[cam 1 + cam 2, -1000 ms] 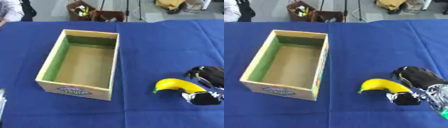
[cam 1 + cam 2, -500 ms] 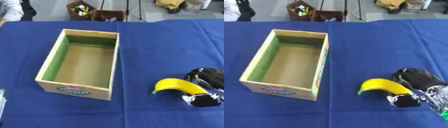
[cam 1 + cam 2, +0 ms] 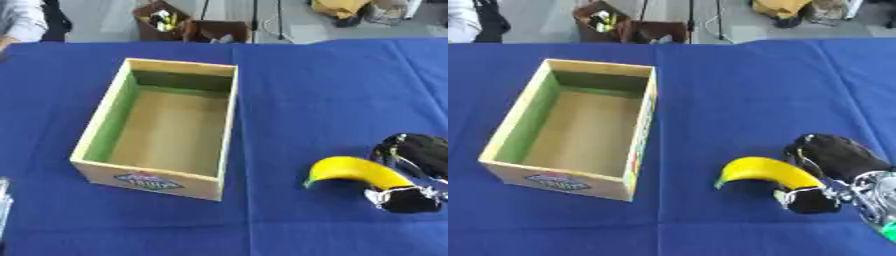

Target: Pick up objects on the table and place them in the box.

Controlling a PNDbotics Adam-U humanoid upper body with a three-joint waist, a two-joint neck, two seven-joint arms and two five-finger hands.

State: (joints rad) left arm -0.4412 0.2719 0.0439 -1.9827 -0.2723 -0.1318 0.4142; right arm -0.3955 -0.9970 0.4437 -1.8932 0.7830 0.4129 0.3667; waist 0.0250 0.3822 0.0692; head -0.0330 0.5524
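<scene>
Right now your biggest landmark is the blue-clothed table, which fills nearly everything you see. On it, well off to the left of your working hand, sits the open wooden box, green along its inner walls, a printed label on its near face, nothing inside it.

Your right hand comes in from the lower right edge and rests low on the cloth. Its black fingers curl over the far end of the banana, and the thumb stands open on the near side, so that end of the fruit is between them but not pinched. The banana lies on the table, arching out to the left of the hand, its greenish tip pointing down and away toward the box but well apart from it.

Your left hand shows only as a pale sliver at the lower left edge; you cannot tell from this how its fingers are set.
</scene>
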